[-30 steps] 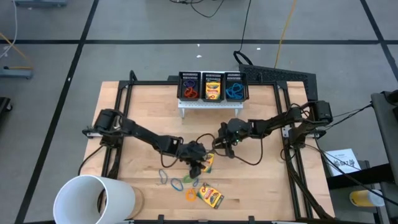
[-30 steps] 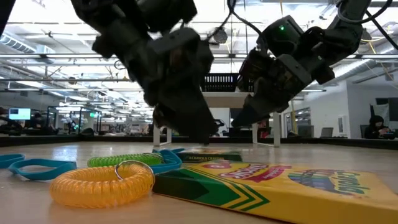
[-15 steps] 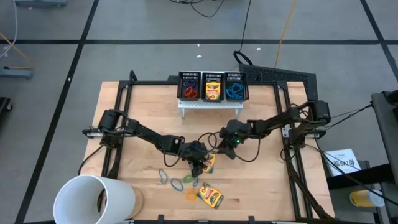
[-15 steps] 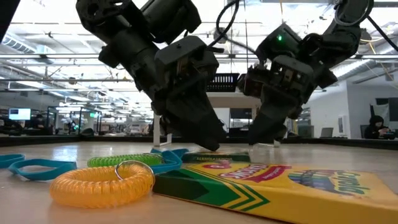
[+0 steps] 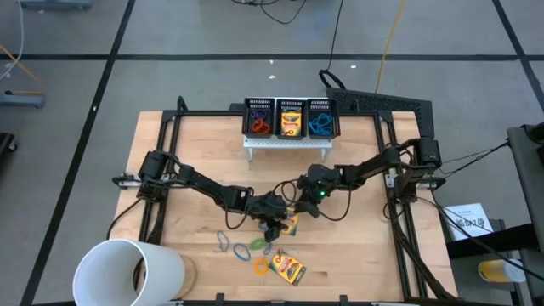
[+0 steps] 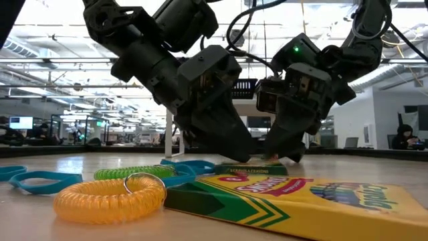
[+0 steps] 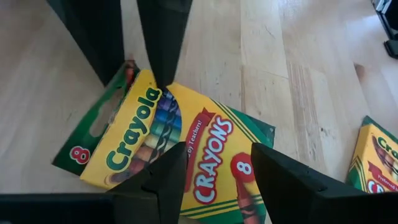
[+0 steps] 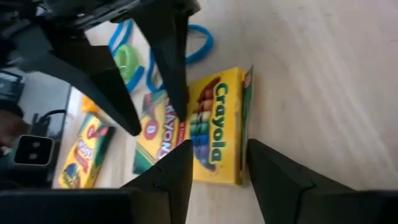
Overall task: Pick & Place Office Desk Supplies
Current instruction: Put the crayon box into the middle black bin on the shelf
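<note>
A pale wooden worktop (image 5: 195, 144) stands on grey floor. At frame centre, the flat yellow-and-green crayon box (image 5: 288, 223) lies between both parted sets of fingers: left gripper (image 5: 274, 226), right gripper (image 5: 299, 206). Only the low view shows an open-plan office behind.

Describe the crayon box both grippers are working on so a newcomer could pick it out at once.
On the wooden table, look below the three black mesh bins to where both arms meet. The crayon box lies between the left gripper and right gripper; the other loose box lies apart, nearer the front edge.
</note>
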Controlling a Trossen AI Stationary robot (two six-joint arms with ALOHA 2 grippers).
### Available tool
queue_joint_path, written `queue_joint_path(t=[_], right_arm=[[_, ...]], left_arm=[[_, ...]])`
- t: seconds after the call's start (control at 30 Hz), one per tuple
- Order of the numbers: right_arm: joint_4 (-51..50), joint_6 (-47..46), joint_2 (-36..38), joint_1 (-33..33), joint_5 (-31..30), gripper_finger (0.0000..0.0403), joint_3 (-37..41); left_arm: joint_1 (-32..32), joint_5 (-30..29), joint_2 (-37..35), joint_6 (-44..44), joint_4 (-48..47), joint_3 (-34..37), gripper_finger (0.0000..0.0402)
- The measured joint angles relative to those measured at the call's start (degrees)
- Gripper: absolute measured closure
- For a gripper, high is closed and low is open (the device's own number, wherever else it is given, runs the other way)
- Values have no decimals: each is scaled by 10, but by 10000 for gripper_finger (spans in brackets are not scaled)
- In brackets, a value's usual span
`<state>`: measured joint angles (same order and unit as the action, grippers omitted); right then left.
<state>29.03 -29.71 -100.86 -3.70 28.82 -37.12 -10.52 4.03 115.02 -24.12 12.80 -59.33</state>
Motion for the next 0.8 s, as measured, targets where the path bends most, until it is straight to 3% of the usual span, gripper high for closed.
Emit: queue_joint_path(t=[0.23, 0.37, 0.8], right_arm=[[-1, 16, 0, 0, 25, 273, 0], [-12, 36, 0, 2, -15, 290, 0], [-18, 110, -2, 1, -31, 398, 2]], left_arm=[[3, 2, 0, 0, -3, 0, 211], [3, 2, 0, 5, -4, 0, 211], [3, 2, 0, 5, -5, 1, 211]])
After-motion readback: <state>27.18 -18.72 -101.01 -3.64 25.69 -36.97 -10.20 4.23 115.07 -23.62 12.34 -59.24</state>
